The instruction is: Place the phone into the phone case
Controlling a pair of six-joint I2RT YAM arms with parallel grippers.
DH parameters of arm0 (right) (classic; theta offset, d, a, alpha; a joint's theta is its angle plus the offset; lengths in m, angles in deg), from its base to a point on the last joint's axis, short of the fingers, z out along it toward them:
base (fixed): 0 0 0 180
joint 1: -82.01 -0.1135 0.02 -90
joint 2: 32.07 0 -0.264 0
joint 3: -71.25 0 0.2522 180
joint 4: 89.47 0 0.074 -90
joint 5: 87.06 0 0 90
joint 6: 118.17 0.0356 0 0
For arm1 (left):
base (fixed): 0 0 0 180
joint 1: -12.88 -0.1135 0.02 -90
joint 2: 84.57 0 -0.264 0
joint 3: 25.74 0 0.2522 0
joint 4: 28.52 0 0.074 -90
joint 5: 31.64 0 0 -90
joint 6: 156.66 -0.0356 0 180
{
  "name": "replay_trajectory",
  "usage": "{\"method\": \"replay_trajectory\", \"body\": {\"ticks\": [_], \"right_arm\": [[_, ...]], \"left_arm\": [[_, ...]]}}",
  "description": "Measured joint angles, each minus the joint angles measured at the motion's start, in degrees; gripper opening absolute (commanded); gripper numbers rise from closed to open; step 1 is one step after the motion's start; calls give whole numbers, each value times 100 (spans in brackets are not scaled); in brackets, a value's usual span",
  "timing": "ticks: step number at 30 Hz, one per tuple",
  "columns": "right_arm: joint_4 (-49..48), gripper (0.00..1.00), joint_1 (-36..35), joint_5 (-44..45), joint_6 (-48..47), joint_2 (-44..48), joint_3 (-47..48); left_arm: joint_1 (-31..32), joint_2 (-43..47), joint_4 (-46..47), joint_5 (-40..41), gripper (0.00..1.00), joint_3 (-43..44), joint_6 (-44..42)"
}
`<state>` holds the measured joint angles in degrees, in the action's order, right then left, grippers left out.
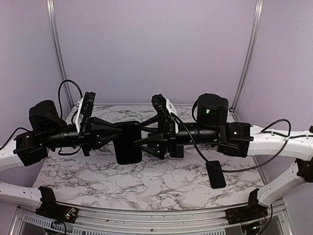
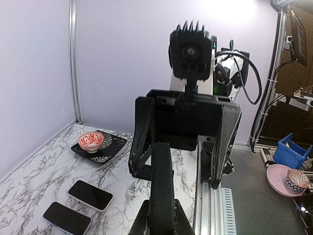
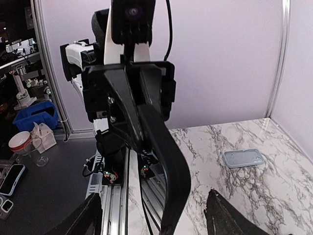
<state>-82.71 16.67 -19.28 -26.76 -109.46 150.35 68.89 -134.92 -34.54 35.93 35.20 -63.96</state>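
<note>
Jaws meeting at a glossy black rounded-rectangle phone (image 1: 128, 149)
Left gripper (image 1: 116, 138) is clamping one long edge, holding it in the air above the white marble-patterned table (image 1: 146, 188) — right gripper (image 3: 159, 215) is straddling the opposite edge, fingers spread wide.

The marble worktop (image 1: 146, 183) is carrying a dark phone (image 2: 67, 218), a white-edged phone (image 2: 90, 194), a pale case (image 3: 243, 157) and a patterned plate (image 2: 115, 142).
</note>
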Motion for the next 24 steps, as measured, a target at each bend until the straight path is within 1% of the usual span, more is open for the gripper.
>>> {"method": "replay_trajectory", "body": {"ticks": [1, 2, 6, 8, 9, 10, 11, 15, 16, 17, 18, 19, 20, 21, 22, 24], "right_arm": [[-61, 68, 0, 31, 68, 7, -111], [-94, 61, 0, 61, 127, 0, -186], [-240, 25, 0, 79, 348, -61, -442], [-323, 11, 0, 44, 435, -116, -455], [-393, 6, 0, 4, 476, -144, -452], [-433, 1, 0, -15, 470, -160, -452], [-448, 0, 2, -138, 503, -173, -452], [-479, 0, 33, -326, 549, -184, -452], [-481, 0, 37, -337, 568, -186, -452], [-481, 0, 39, -339, 590, -186, -452], [-479, 0, 44, -337, 614, -186, -452], [-474, 0, 50, -334, 638, -186, -452], [-472, 0, 59, -295, 688, -190, -452], [-442, 0, 72, -229, 750, -190, -452], [-398, 0, 94, -184, 828, -190, -452], [-232, 0, 208, -114, 1093, -190, -452]], "left_arm": [[0, 24, 26, 24, 0, 0, 68], [0, 39, 70, 44, 0, 0, 129], [0, 44, 175, 39, 0, 0, 348], [0, 39, 210, 37, 0, -2, 426], [0, 37, 225, 39, 0, -2, 470], [0, 33, 232, 28, 0, -2, 501], [-2, 31, 238, -17, 0, -7, 592], [-2, 33, 269, -48, 0, -11, 706], [-2, 33, 269, -31, 3, -15, 734], [-2, 35, 273, 0, 22, -24, 752], [-2, 46, 284, 50, 36, -44, 767], [2, 57, 297, 129, 46, -63, 778], [17, 59, 328, 332, 58, -87, 791], [22, 57, 343, 577, 65, -114, 813], [15, 59, 330, 890, 69, -140, 848], [15, 57, 184, 1814, 71, -153, 940]]}}
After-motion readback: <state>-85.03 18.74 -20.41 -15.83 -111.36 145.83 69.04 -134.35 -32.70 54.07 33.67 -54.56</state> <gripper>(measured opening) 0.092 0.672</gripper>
